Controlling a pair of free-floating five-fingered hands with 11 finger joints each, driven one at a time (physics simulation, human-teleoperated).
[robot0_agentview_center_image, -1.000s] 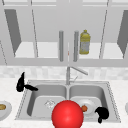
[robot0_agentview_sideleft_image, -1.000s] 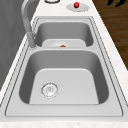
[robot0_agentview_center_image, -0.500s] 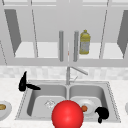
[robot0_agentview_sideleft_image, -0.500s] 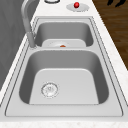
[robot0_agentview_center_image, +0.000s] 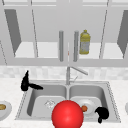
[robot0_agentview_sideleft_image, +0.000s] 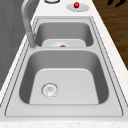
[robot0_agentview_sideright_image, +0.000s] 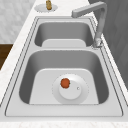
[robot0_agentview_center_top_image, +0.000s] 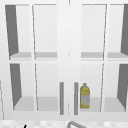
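Observation:
My left hand (robot0_agentview_center_image: 25, 83) hovers over the left rim of the sink (robot0_agentview_center_image: 22, 105), open, fingers up and thumb pointing right over the left basin; its fingertip also shows in the upper view (robot0_agentview_center_top_image: 24, 126). My right hand (robot0_agentview_center_image: 102, 113) hangs at the sink's front right corner, fingers curled, holding nothing; it is the dark hand (robot0_agentview_sideleft_image: 116, 2) seen past the counter's front edge. A white plate (robot0_agentview_sideright_image: 80, 96) with a small orange fruit (robot0_agentview_sideright_image: 65, 83) lies in the right basin. A big red ball (robot0_agentview_center_image: 67, 115) sits at the front, between the basins.
The faucet (robot0_agentview_center_image: 68, 75) rises behind the divider, spout toward the right basin. A yellow bottle (robot0_agentview_center_top_image: 85, 96) stands in the wall cabinet. A plate with a brown item (robot0_agentview_sideright_image: 48, 4) is on the left counter, a plate with a red item (robot0_agentview_sideleft_image: 76, 5) on the right.
My left hand has drifted slightly to the right, over the sink's rim. The right hand and the objects have stayed put.

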